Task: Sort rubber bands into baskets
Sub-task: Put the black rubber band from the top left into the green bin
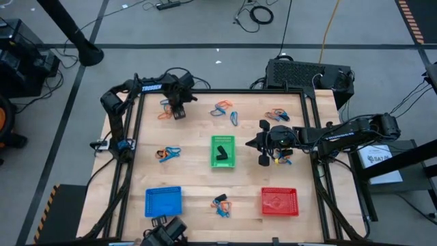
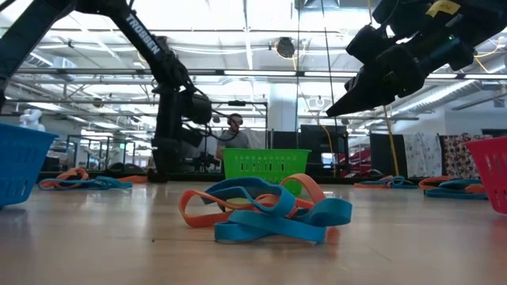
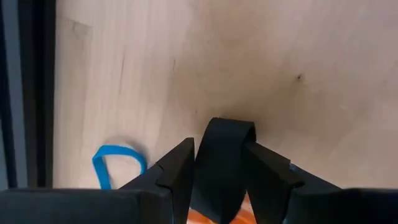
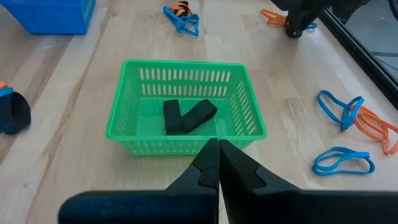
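My left gripper [image 1: 179, 113] points down over a pile of rubber bands [image 1: 166, 107] at the table's far left. It is open, and a wide black rubber band [image 3: 229, 127] fills the gap between its fingers, with orange [image 3: 202, 216] under it and a blue band [image 3: 118, 163] beside it. My right gripper [image 1: 261, 143] hangs shut above the table, just right of the green basket [image 4: 186, 71], touching nothing. A black band [image 4: 189, 116] lies in that basket. The blue basket [image 1: 164, 201] and the red basket [image 1: 280, 201] stand near the front edge. My left gripper's fingers [image 3: 177, 165] come from above, pointing down, one on each side of the black band's arch [image 3: 229, 127], which lies in the pile on the table. Whether the fingers touch the band I cannot tell.
More piles of orange and blue bands lie at the left middle [image 1: 167, 154], far middle [image 1: 223, 109], far right [image 1: 276, 115] and near middle [image 1: 220, 203]. A black metal frame [image 1: 133, 137] runs around the wooden table. People show in the room behind [image 2: 234, 131].
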You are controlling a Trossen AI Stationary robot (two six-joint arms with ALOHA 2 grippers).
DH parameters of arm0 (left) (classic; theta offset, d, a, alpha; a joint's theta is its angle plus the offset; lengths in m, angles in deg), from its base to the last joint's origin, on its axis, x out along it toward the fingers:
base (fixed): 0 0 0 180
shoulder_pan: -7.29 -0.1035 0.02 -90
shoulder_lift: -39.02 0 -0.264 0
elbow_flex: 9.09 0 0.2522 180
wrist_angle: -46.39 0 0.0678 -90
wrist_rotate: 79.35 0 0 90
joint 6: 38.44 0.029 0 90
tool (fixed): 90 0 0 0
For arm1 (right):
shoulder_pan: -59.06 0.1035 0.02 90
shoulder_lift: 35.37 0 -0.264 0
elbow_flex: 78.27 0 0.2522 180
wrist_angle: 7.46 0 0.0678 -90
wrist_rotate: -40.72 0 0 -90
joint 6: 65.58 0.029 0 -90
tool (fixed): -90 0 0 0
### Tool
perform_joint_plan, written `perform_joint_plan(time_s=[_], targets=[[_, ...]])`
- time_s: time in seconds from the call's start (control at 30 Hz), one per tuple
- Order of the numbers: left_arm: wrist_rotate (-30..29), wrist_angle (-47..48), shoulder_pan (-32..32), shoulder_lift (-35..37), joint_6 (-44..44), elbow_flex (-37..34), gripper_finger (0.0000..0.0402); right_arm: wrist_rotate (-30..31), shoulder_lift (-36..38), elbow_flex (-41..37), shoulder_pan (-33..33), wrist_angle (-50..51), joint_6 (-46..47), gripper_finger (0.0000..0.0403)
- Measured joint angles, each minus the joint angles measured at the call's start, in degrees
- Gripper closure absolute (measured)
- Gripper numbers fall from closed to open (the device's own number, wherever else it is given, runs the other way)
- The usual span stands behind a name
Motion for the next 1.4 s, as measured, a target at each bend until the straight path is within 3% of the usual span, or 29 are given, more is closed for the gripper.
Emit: perform_joint_plan(time_s=[0.17,0.37,0.7,0.83,0.97,1.07,1.27,1.4], targets=[[-0.24,-2.37,0.01,0.15,-0.48,-1.38,0.0286,-0.02,0.00,0.00,0.00,0.00,0.55,0.0403],[-0.89,-2.11,-0.05,0.04,-2.24,-0.42,0.0390,-0.02,0.00,0.00,0.00,0.02,0.56,0.0403],[0.70,-0.36,2.70,8.51,-6.64,1.02,0.0399,-0.01,0.00,0.00,0.00,-0.98,0.17,0.0403],[9.61,-0.84,4.77,12.46,-12.65,0.86,0.0400,-0.02,0.00,0.00,0.00,-1.29,0.17,0.0403],[20.29,-4.60,10.12,14.76,-16.60,-0.83,0.0400,-0.02,0.00,0.00,0.00,-1.28,0.69,0.0403],[22.84,-8.57,16.33,15.14,-17.25,-1.63,0.0401,-0.02,0.00,0.00,0.00,-1.05,1.34,0.0403],[22.29,-17.01,29.49,15.17,-17.91,-1.72,0.0401,-0.04,0.02,0.00,0.00,0.04,2.21,0.0403],[15.49,-23.18,36.78,15.17,-21.43,-1.72,0.0401,-0.04,0.00,0.00,0.00,0.15,4.86,0.0403]])
